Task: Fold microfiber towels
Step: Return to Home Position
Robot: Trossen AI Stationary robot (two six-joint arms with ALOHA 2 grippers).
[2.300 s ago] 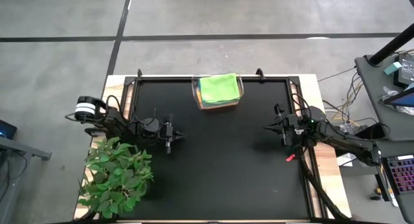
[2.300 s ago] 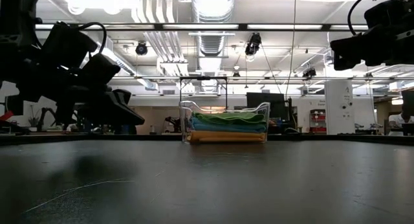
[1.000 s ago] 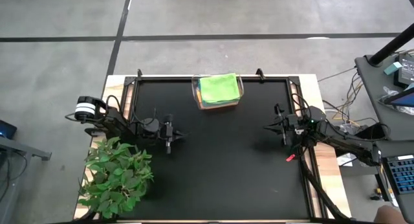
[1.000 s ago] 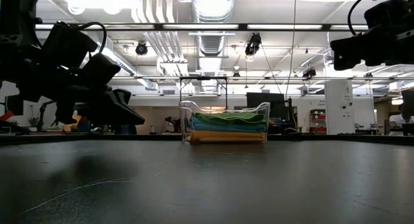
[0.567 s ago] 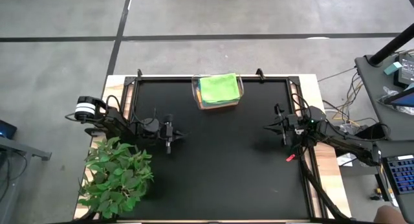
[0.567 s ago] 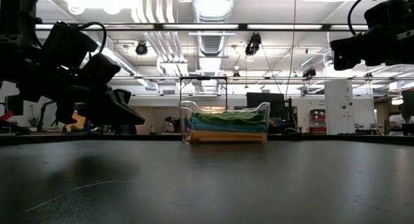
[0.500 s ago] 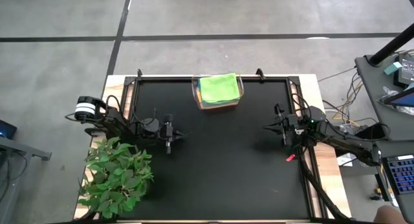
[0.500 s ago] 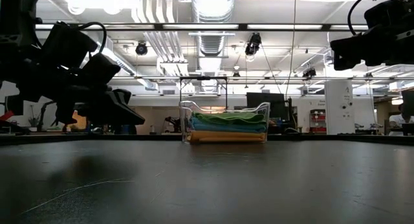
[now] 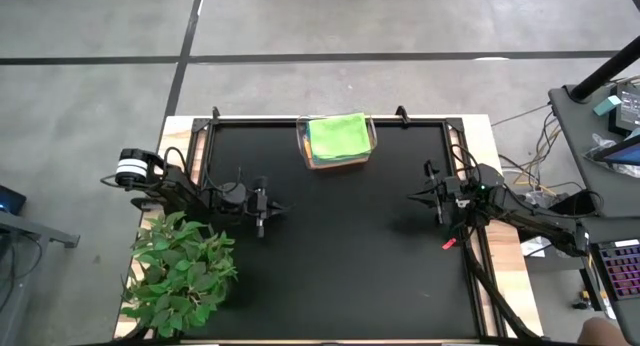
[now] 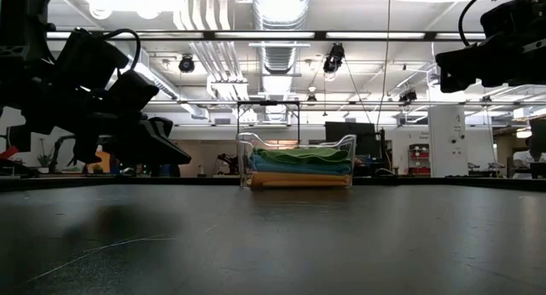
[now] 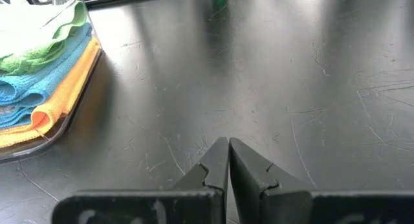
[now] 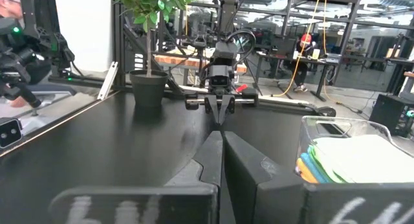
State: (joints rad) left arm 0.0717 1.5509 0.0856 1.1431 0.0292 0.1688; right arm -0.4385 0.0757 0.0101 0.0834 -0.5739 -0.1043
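High view: bin (image 9: pixel 337 158) standing at upper centre of the tabletop (image 9: pixel 350 276), holding the folded towels (image 9: pixel 337 136), the lime green one lying uppermost. Left tool (image 9: pixel 272 208) hovering left of centre, right tool (image 9: pixel 418 195) right of centre, both well apart from the bin. Plant (image 9: pixel 180 276) sitting at lower left.

Low view: towels lying stacked in the bin at frame centre, green over blue over orange.

Left wrist view: left tool's fingers (image 11: pixel 217 164) pressing together, pinching nothing.

Right wrist view: right tool's fingers (image 12: pixel 210 160) pressing together, likewise empty, facing the left tool across the tabletop.
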